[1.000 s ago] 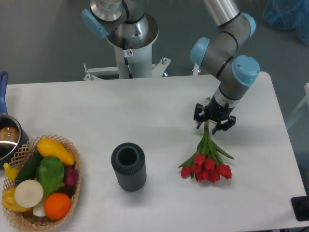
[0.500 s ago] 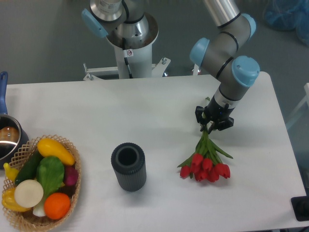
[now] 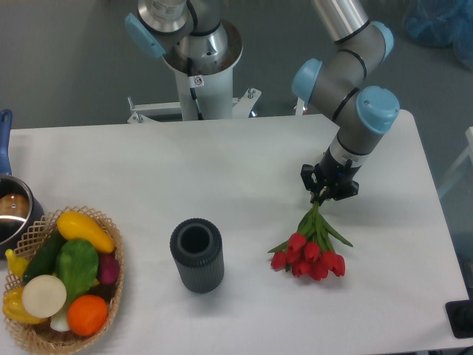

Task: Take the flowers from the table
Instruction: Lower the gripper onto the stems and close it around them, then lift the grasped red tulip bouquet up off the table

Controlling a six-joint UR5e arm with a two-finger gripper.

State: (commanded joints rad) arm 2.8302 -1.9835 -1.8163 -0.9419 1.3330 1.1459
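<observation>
Red tulips, the flowers, lie on the right part of the white bench, with the blossoms toward the near side and the green stems pointing to the far side. The tool is closed tight on the stem ends. Whether the blossoms touch the bench I cannot tell. A dark ribbed cylinder stands upright left of the flowers. At the near left corner sits a wicker basket with vegetables, and a pot is beside it.
</observation>
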